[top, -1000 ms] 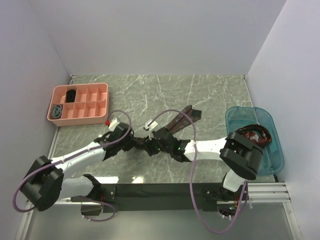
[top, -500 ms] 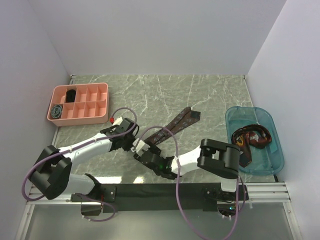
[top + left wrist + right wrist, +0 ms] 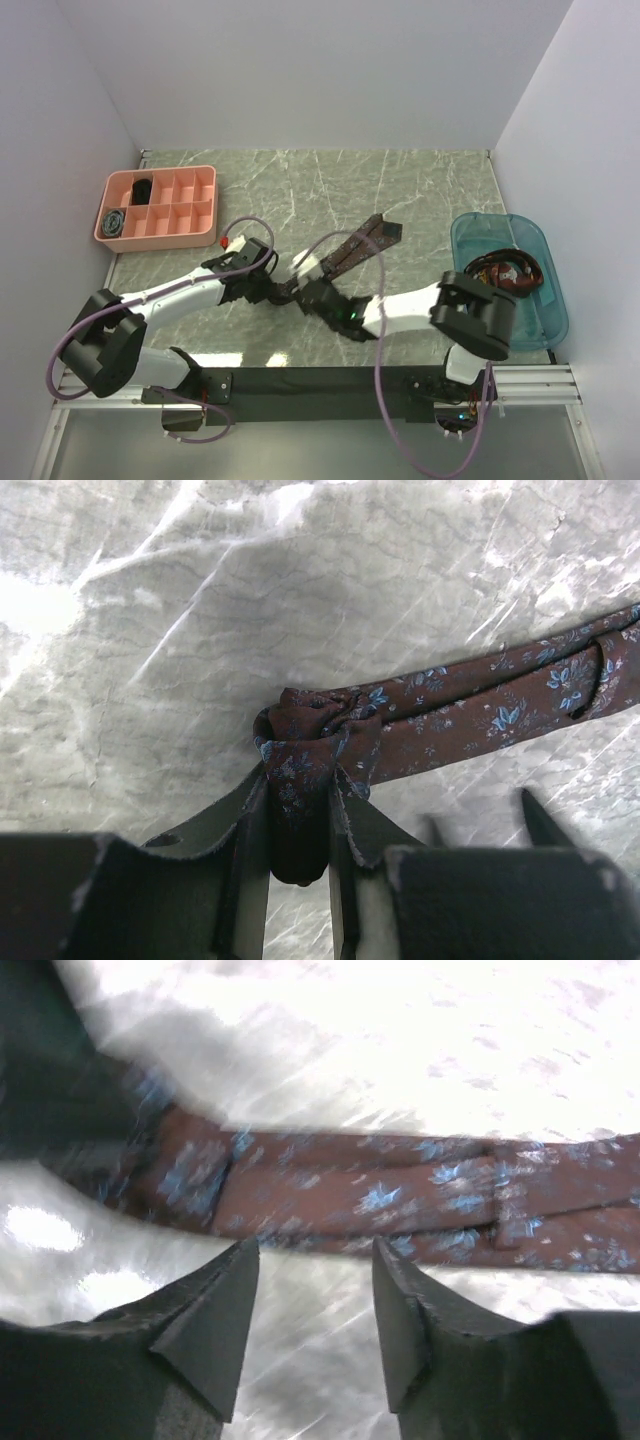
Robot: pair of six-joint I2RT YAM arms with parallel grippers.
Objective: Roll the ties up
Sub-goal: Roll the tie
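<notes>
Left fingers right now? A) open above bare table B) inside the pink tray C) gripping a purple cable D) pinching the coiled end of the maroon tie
D: the left wrist view shows the left fingers closed on the coiled end of the maroon tie, its strip trailing off to the right.

My arms: white shells, black joints.
My cables: thin purple loops.
My right hand: dark pointed fingers.
My left hand: dark flat fingers.

1 overhead view looks down on the table; 2 close wrist views share the tie.
</notes>
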